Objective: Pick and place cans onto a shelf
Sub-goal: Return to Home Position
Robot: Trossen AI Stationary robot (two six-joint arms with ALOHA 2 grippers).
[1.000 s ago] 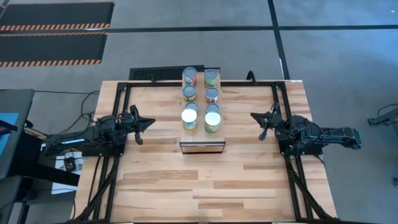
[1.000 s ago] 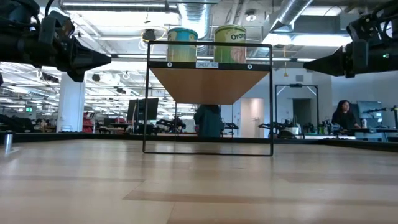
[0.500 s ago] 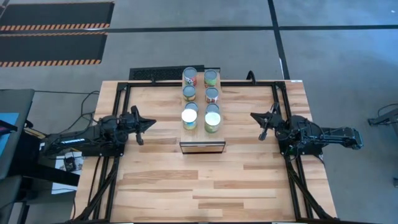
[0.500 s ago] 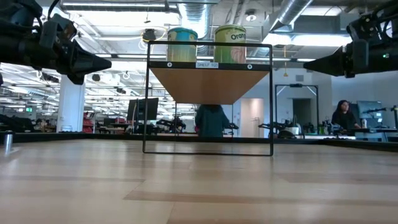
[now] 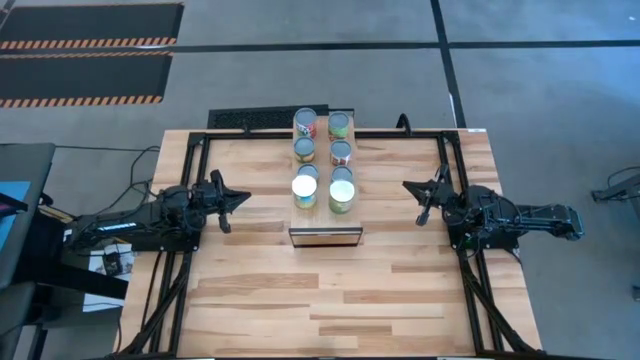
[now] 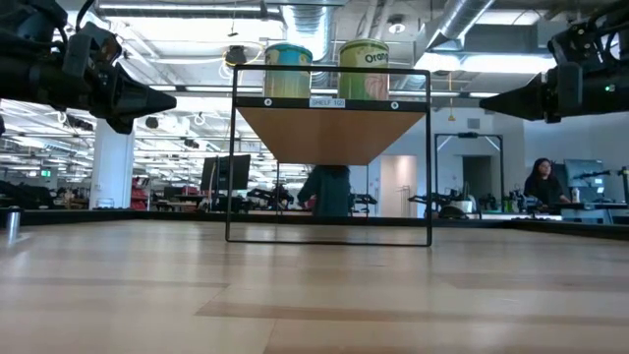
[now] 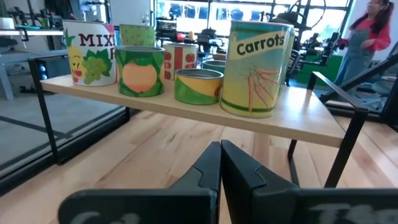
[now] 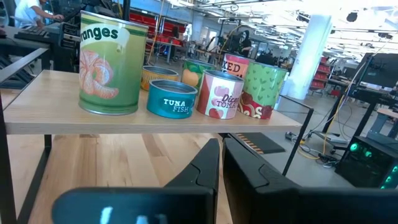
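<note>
- Nothing much has moved since a second ago: both arms sit where they were, and only the left one shows a slight shift in the low view.
- Table point(image 5: 330, 290): carries the shelf point(image 5: 325, 220), which stands mid-table toward the far edge, between the arms and well apart from both.
- Left gripper point(image 5: 246, 196): left of the shelf and raised off the table, fingers pressed together, holding nothing.
- Right gripper point(image 5: 405, 186): mirrored on the right side, fingers slightly open, empty.
- Cans point(image 5: 341, 152): all on the shelf top in two rows running front to back. The oranges can point(image 8: 110, 65) and carrots can point(image 7: 256, 68) are at the front, with the tuna can point(image 8: 172, 98) just behind the oranges.
- Placing looks finished, so what's left is parking.
- To home cleanly, keep the fingers as they are and pull each arm straight back along its own side. Don't swing toward the shelf, because a bump to the frame could topple the tall front cans.
</note>
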